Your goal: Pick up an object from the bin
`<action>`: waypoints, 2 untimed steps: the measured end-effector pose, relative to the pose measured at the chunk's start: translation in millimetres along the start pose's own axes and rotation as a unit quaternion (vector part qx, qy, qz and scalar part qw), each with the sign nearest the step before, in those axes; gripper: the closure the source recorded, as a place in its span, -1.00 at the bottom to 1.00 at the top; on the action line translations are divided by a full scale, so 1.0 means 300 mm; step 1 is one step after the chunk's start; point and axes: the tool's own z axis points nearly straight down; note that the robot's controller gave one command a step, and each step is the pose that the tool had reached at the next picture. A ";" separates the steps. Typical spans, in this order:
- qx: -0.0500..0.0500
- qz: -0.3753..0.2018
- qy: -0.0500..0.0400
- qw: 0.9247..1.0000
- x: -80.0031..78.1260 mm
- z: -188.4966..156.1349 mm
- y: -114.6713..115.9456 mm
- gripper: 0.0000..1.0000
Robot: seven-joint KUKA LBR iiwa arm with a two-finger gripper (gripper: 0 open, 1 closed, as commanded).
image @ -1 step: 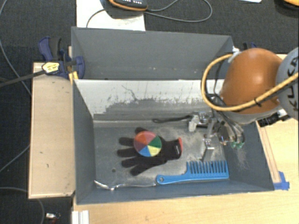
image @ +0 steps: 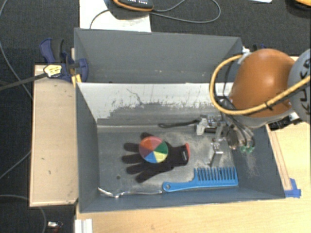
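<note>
My gripper [image: 217,153] hangs in the right part of the bin, just above the toothed end of a blue comb [image: 210,177] that lies along the front wall. Nothing shows in its grasp. To its left a black glove [image: 167,162] lies flat in the middle of the floor, cuff toward the gripper. A round disc with red, yellow, green and blue segments [image: 153,150] rests on the glove.
A thin bent metal piece [image: 127,193] lies at the front left corner. A dark slim rod [image: 176,124] lies near the back wall. The arm's orange dome and yellow cable overhang the bin's right side. Bare floor shows at the left.
</note>
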 end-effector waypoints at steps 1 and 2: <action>-0.001 0.003 -0.003 1.000 0.000 0.207 0.143 -1.00; 0.000 -0.025 -0.007 1.000 0.037 0.421 0.182 -1.00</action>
